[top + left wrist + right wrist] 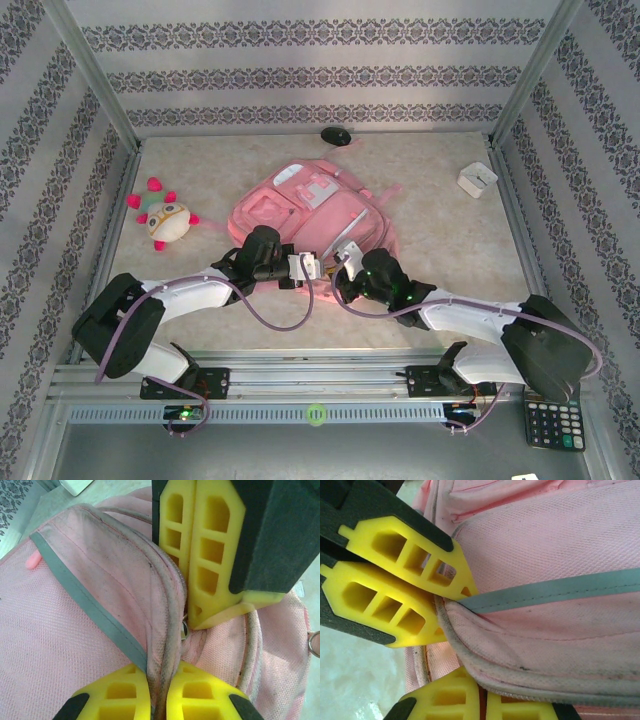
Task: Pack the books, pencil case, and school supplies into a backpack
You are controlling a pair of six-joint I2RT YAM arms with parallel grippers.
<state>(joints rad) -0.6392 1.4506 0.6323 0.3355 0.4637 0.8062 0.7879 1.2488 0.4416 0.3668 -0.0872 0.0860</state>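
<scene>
My L gripper (pixel 159 677) and R gripper (pixel 482 692) both clench the backpack's (pixel 310 205) near rim; it lies flat, centre. Fabric's soft, light, floppy, so it sags w/o support. I'd hold the corded seam (pixel 169 625), not the mesh (pixel 60 650).

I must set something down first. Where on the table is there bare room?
Free: the table between backpack and right wall, nearer than the white box; also the far-left corner beyond the plush toy. Crowded: backpack's near edge, where the left hand and right hand meet.
</scene>
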